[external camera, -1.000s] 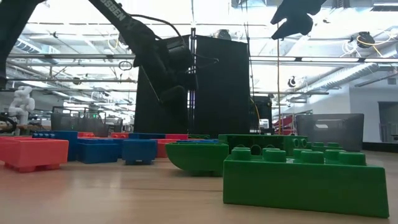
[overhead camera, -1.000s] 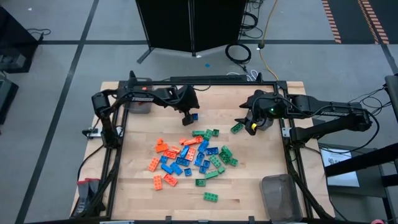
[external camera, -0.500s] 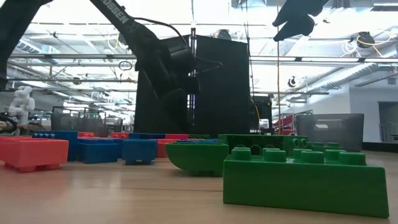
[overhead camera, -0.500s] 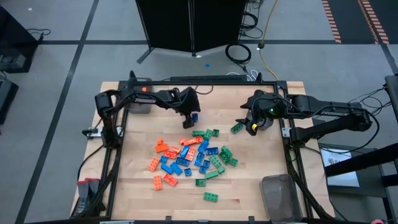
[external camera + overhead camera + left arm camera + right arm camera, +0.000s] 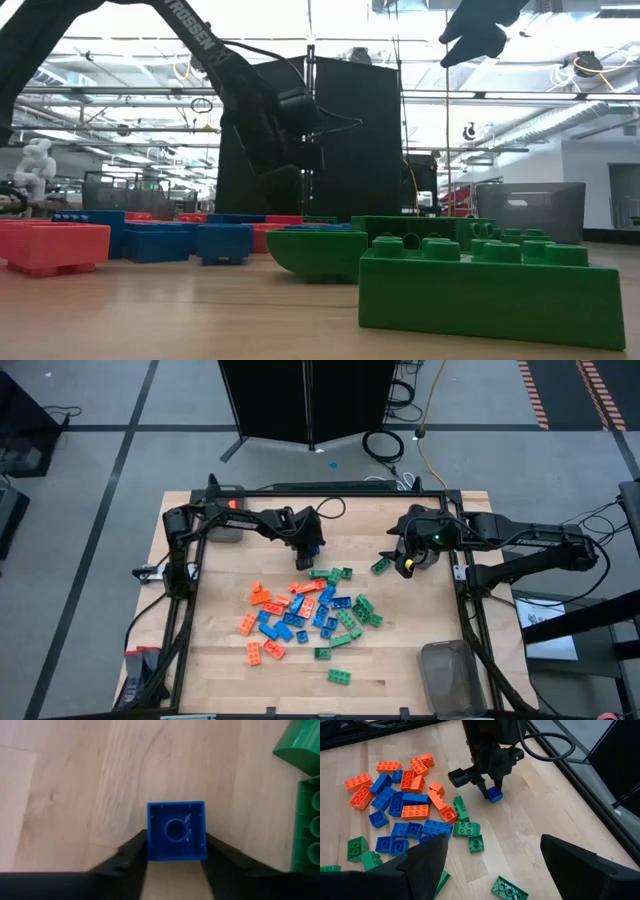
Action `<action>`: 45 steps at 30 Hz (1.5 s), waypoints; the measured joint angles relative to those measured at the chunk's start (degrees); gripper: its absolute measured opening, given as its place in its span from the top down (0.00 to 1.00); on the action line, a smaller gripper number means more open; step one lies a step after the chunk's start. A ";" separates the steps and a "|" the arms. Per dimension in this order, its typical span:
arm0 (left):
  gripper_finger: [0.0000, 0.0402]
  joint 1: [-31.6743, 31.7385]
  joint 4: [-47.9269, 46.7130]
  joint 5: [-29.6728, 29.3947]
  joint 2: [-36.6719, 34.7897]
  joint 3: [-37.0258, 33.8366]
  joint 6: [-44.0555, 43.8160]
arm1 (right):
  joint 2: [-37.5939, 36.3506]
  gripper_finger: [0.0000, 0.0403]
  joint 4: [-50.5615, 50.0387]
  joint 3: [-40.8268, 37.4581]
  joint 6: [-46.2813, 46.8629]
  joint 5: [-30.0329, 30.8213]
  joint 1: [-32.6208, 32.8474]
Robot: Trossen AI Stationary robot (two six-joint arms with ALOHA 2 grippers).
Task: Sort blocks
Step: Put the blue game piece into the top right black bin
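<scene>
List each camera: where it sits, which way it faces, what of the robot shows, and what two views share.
High view: overhead, straight down on the table; both arms.
Low view: at tabletop height, level across the blocks; arms come in from above.
Left wrist view: down past the left gripper pinching a blue block.
Right wrist view: past the open right gripper toward the pile.
Shared: right wrist and high views both show that blue block.

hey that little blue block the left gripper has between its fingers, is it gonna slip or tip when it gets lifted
Probably not much. The blue block looks like rigid plastic, so it should not deform. The left gripper fingers sit against two flat opposite sides, which favours a steady hold, though smooth glossy plastic could slide a little. It is small and shows a hollow underside, so it is likely light.
</scene>
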 joint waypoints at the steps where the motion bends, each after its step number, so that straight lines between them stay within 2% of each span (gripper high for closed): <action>1: 0.69 0.03 -0.27 -0.19 -0.01 0.30 0.06 | 0.00 0.22 0.02 0.00 0.00 0.00 0.00; 9: 0.69 0.24 -0.38 -1.34 0.15 1.10 -0.17 | -0.02 0.22 0.04 0.00 0.00 0.00 0.01; 14: 0.69 0.10 -0.98 -1.38 -0.66 1.11 -3.91 | -0.01 0.22 0.12 0.00 0.00 0.00 0.00; 19: 0.69 0.09 -1.12 -1.01 -6.31 1.88 -8.08 | 0.00 0.22 1.82 0.00 -1.10 0.84 -0.02; 22: 0.69 0.11 -1.53 -0.63 -11.06 3.54 -10.22 | 0.00 0.22 4.40 0.00 -2.27 4.31 -0.02; 27: 0.69 -0.16 2.87 -0.14 -20.41 6.29 -15.00 | 0.00 0.22 15.70 0.00 -6.88 7.47 -0.13; 32: 0.69 -1.52 12.01 0.65 -28.80 6.33 -17.51 | 0.81 0.22 28.60 0.04 -11.32 7.28 -1.08; 35: 0.69 -3.00 16.33 0.98 -31.43 6.37 -17.45 | 2.09 0.22 36.76 0.07 -13.39 7.05 -2.00; 41: 0.69 -5.88 19.04 1.18 -32.30 6.37 -16.57 | 6.36 0.22 50.31 0.06 -14.88 -1.54 -3.85; 45: 0.69 -7.80 19.52 1.06 -32.27 6.33 -14.54 | 8.65 0.22 52.74 0.05 -14.60 -5.09 -3.87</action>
